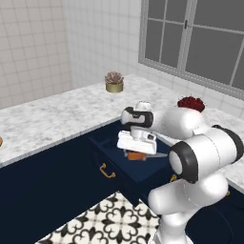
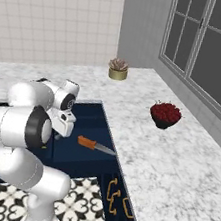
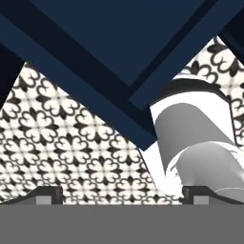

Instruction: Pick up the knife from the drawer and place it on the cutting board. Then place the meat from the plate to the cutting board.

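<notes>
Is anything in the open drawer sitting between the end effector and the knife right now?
Nothing visible does. The knife lies alone on the bare floor of the open drawer, and the end effector sits beside its orange handle end, fingertips wide apart in the hand view.

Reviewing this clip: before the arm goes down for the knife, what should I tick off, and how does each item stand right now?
1. Drawer pulled open: ok, its inside is exposed in both base views.
2. Knife reachable: ok, it lies flat on the drawer floor near the right wall, orange handle left, blade right.
3. Gripper open: ok, the hand view shows its fingertips wide apart with nothing between them.
4. Gripper lined up over the knife: not ok, the hand view looks at the drawer's corner and patterned floor tiles, no knife there.
5. Cutting board ready to receive: cannot tell.
6. Bowl of red stuff out of the path: ok, it sits apart on the counter.
</notes>
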Motion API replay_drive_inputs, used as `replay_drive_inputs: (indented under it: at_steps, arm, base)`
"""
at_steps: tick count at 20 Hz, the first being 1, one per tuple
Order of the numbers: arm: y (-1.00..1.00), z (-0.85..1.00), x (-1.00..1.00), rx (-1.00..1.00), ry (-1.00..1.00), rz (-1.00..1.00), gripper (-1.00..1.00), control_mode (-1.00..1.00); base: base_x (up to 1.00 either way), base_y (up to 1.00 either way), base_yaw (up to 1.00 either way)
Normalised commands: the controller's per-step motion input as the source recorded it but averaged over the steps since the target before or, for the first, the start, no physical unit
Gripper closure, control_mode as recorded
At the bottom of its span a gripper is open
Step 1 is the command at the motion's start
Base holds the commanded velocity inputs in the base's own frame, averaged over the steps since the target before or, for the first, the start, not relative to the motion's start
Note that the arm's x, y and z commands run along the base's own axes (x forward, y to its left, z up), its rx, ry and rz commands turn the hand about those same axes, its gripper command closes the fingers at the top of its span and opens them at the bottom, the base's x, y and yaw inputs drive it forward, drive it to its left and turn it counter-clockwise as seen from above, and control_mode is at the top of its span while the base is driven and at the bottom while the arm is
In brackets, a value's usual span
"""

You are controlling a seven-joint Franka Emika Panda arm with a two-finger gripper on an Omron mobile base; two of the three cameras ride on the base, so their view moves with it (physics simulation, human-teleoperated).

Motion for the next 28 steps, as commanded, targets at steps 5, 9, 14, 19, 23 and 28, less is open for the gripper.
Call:
replay_drive_inputs:
  at_steps: [5,9,14,19,23,28]
  arm:
    - [-0.25,0.01,0.60,0.05,0.03,-0.19,-1.00,-1.00]
    - [0.00,-0.10,0.19,-0.02,0.00,-0.24,-1.00,-1.00]
    - [-0.02,-0.42,0.18,-0.10,0.00,-0.35,-1.00,-1.00]
    - [-0.02,-0.30,0.27,-0.23,-0.07,-0.34,-1.00,-1.00]
    - [-0.03,-0.01,0.44,-0.26,-0.09,-0.25,-1.00,-1.00]
    - [-0.21,-0.07,0.33,-0.18,-0.04,-0.16,-1.00,-1.00]
  base:
    - [0.00,0.00,0.00]
    - [0.00,0.00,0.00]
    - [0.00,0.00,0.00]
    - [0.00,0.00,0.00]
    - [0.00,0.00,0.00]
    - [0.00,0.00,0.00]
